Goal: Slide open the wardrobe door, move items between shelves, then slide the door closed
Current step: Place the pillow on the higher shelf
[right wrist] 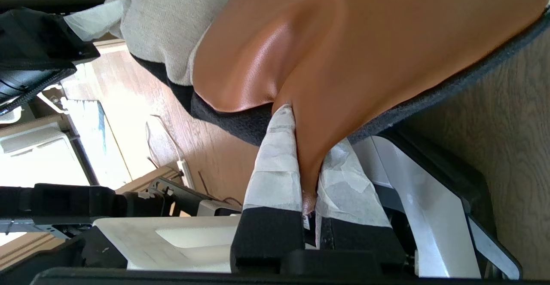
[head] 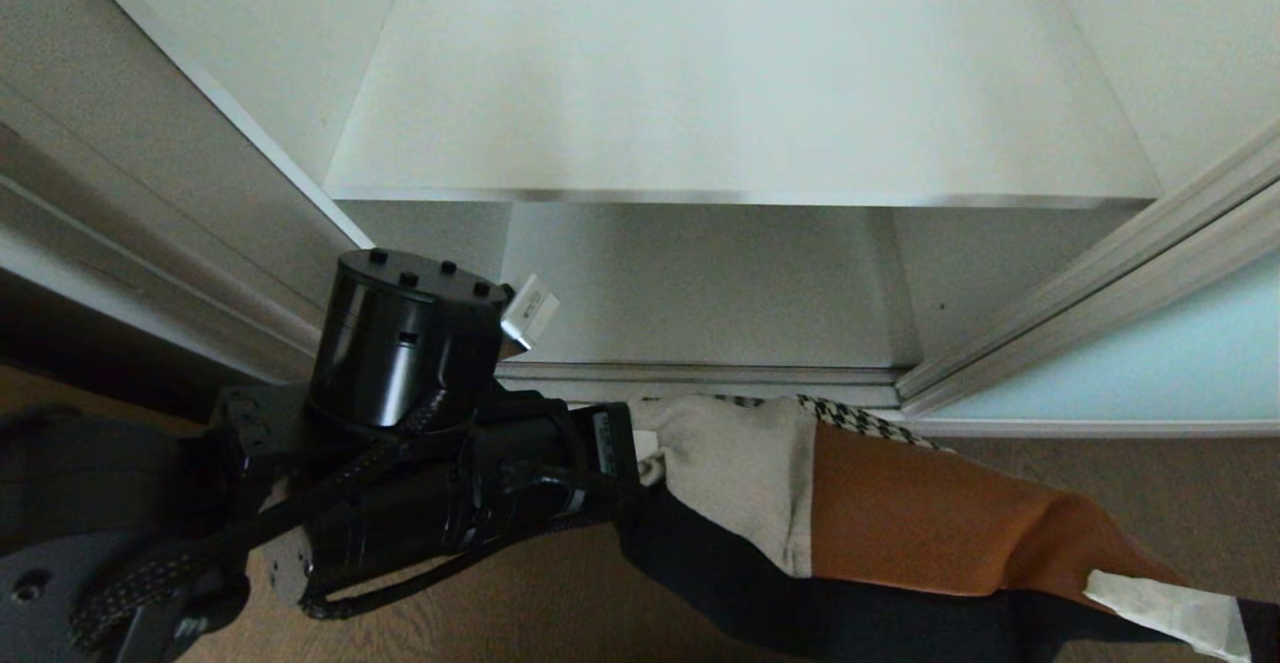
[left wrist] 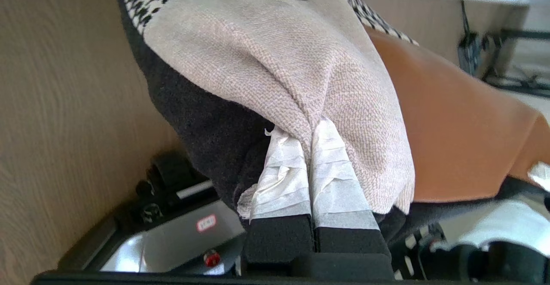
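The patchwork cushion [head: 900,513] hangs between my two grippers, low in front of the open wardrobe and above the floor. My left gripper [head: 648,463] is shut on its cream corner; the taped fingers [left wrist: 335,169] pinch a fold of cream fabric [left wrist: 279,61]. My right gripper [head: 1120,588] is shut on the rust-orange panel [right wrist: 365,40], which is squeezed between its white-taped fingers [right wrist: 275,160]. A broad white shelf [head: 740,93] lies ahead and higher, with a lower shelf [head: 700,293] beneath it. The aqua sliding wardrobe door [head: 1160,363] stands slid aside at the right.
The wardrobe's left side wall and frame [head: 200,143] run down beside my left arm [head: 400,343]. Brown wood-grain floor [head: 1150,483] lies under the cushion. The door's bottom track [head: 700,375] crosses just behind the cushion. Cables and furniture legs [right wrist: 172,182] show behind me.
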Available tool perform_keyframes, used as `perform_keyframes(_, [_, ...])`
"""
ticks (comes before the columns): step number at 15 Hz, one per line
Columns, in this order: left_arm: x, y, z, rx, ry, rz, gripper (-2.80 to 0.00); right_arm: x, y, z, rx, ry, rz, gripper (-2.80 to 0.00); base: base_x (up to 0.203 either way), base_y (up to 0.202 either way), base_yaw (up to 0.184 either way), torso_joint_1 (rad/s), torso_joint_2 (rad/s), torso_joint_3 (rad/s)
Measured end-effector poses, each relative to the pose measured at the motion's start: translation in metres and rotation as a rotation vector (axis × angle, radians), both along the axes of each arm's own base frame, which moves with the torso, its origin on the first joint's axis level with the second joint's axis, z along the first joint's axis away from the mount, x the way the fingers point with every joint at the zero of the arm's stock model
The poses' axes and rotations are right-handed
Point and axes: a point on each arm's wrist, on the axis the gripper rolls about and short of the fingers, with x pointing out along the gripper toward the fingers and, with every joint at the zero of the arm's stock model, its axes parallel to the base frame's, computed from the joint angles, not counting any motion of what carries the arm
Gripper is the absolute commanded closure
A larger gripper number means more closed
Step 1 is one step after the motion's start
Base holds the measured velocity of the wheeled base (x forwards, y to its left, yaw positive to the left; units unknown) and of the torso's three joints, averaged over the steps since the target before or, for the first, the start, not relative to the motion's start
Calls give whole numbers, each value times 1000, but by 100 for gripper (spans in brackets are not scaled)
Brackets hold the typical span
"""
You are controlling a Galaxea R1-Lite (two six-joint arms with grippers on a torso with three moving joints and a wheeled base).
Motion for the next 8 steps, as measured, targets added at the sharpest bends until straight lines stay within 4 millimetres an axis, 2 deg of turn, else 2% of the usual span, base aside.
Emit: perform_keyframes(8, [4, 5, 2, 22, -27, 92, 0, 9, 2, 15, -34, -49, -125, 0, 0, 0, 0, 0, 0, 0])
